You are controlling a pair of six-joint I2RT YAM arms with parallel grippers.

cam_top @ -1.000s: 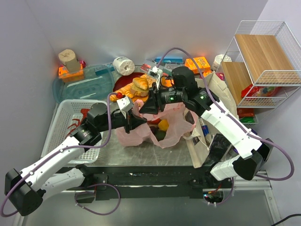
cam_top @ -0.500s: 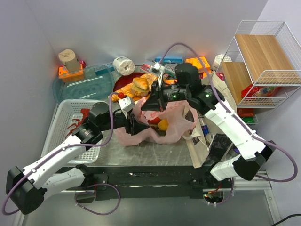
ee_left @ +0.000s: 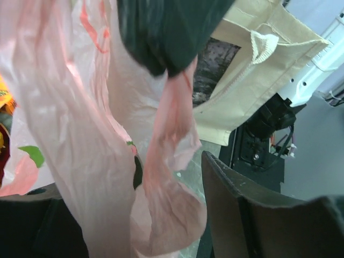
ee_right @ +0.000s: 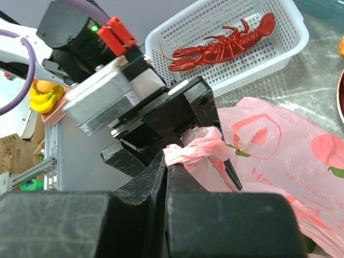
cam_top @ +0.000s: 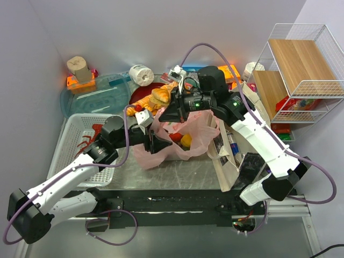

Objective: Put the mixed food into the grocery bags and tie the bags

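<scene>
The right pincer (ee_right: 166,161) is pressed together on a twisted handle of the pink bag (cam_top: 200,140). It pinches the film at its fingertips and holds that handle up above the bench (cam_top: 177,173). The left pincer (cam_top: 155,144) stands apart just beside it. Pink film hangs loose between its fingers (ee_left: 252,215), not clamped.

The pink bag sits mid-bench, its mouth gathered upward toward the right pincer. Through the opening show a lemon (cam_top: 186,141) and a red pepper (cam_top: 176,137), touching each other inside the bag.

The tote (cam_top: 228,161) lies just right of the pink bag and against it, partly under the right arm. What it holds is too small to tell.

Left of the bag, a white basket (cam_top: 75,126) holds a lobster (ee_right: 226,40) and nothing else that shows. Behind the bag, breads (cam_top: 158,97) are heaped on a red plate (cam_top: 138,92). A wire rack (cam_top: 301,70) stands at the far right — well apart from the bag.
</scene>
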